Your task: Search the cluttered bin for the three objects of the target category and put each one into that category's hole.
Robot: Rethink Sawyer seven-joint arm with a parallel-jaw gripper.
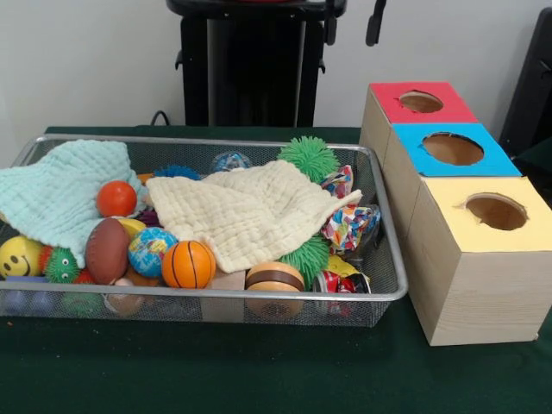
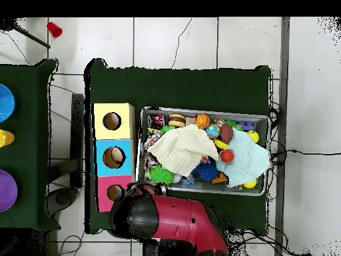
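Observation:
The silver wire-mesh bin [image 1: 216,297] stands on the green table, and it also shows in the overhead view [image 2: 203,111]. No plush animal toy shows in either view. A cream cloth [image 1: 250,211] [image 2: 183,148] and a mint cloth [image 1: 60,190] [image 2: 246,160] cover much of the bin's contents. Three wooden boxes stand beside the bin, each with a round hole: red top [image 1: 421,102], blue top [image 1: 453,148], yellow top [image 1: 496,211]. My red and black arm [image 2: 166,217] is drawn back at the table's edge near the red box [image 2: 114,193]. Its gripper's fingertips show at the top edge of the front view.
The bin holds an orange ball [image 1: 116,198], a small basketball [image 1: 188,264], a brown football [image 1: 107,250], a globe ball [image 1: 152,250], a yellow smiley ball [image 1: 19,256], green spiky balls [image 1: 309,157], a wooden yo-yo [image 1: 274,276] and shiny patterned cans [image 1: 349,228]. The pedestal [image 1: 250,60] stands behind the bin.

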